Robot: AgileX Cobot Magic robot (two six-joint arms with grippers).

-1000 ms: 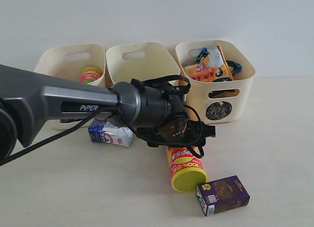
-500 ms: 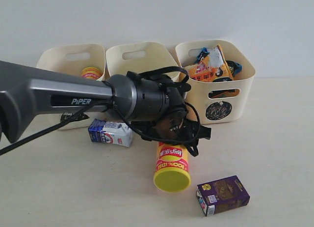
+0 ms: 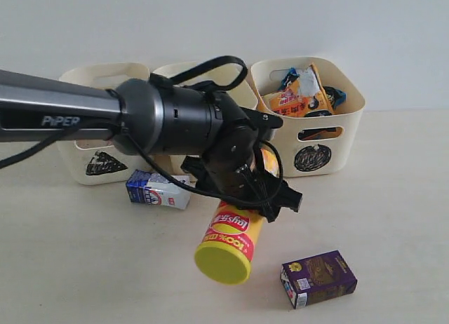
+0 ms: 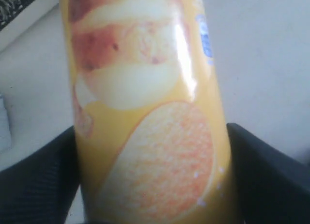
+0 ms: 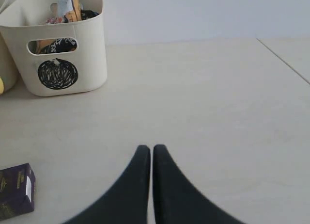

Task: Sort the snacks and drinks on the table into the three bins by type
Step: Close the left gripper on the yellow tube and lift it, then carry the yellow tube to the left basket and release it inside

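The yellow-red chip tube is gripped between the wide-set fingers of the left gripper, much of its length jutting past them. The right gripper is pressed shut on nothing, with the purple carton lying off to one side of its tips.

table: pale beige | resting on it: three bins; blue-white carton; purple carton

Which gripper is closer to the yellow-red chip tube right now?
Left. The left gripper is clamped around the yellow-red chip tube. The right gripper is shut over the table, off to one side and not touching the tube.
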